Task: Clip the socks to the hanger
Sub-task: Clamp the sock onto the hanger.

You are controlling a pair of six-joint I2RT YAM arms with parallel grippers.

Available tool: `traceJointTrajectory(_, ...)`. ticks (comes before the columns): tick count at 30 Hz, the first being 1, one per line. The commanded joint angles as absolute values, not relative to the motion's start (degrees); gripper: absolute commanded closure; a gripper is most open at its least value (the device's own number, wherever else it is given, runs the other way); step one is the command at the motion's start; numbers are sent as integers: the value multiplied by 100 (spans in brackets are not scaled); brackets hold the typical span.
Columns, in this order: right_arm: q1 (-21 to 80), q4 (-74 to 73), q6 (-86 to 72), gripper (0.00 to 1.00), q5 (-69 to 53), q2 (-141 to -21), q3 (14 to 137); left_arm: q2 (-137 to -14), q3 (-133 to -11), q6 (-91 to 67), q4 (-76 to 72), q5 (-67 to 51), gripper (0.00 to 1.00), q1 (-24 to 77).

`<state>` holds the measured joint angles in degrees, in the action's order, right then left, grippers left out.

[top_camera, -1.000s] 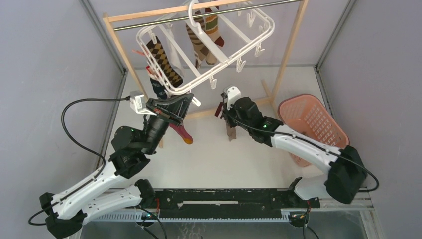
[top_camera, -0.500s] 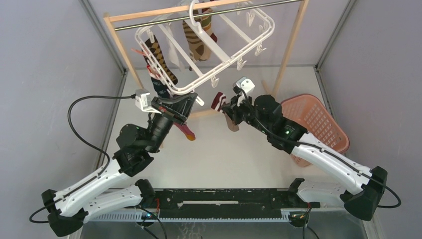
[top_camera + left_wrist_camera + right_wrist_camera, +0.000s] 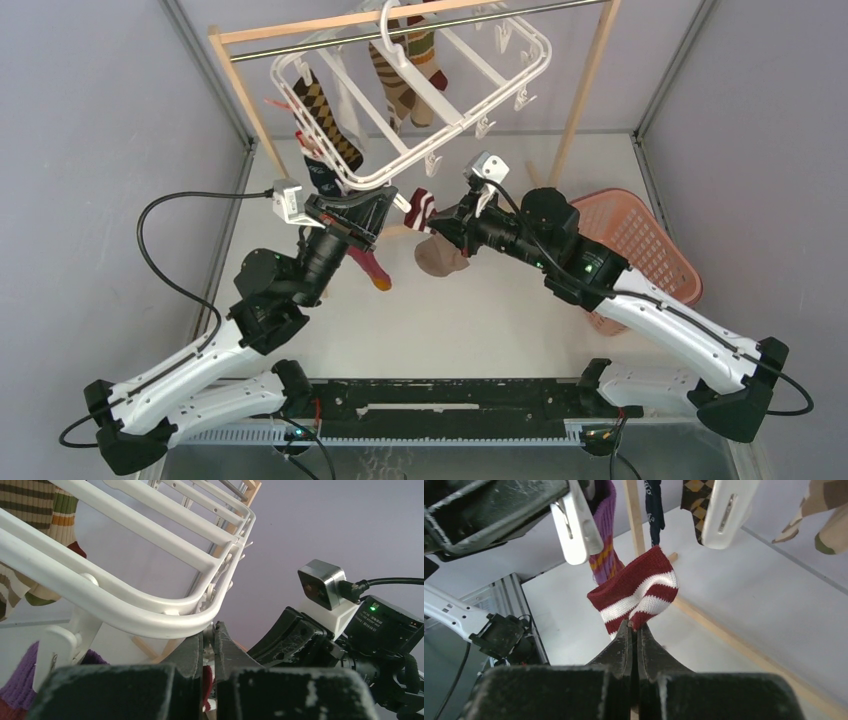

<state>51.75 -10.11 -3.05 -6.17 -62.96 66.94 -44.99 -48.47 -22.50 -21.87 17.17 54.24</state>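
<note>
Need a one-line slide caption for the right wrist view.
Right gripper pinches a maroon-and-white striped sock cuff, raised close to a white clip.

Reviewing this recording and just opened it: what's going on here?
Two robot arms are clipping socks to a hanger. The right hand pinches a sock by its red-and-white cuff, holding it up beneath the hanger's near edge. The left hand appears shut on a clip there. The sock is not clipped yet; other socks already hang from it.
</note>
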Motion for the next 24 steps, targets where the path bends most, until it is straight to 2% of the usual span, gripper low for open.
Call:
traceJointTrajectory(1,5275,-835,-435,100,-920,-6091,7049,-4502,-4854,-2285,-2004,1420,100,5464)
traceJointTrajectory(24,5309,-601,-386,100,-1058,-6321,7374,-4447,-4816,-2285,-1986,1412,100,5475)
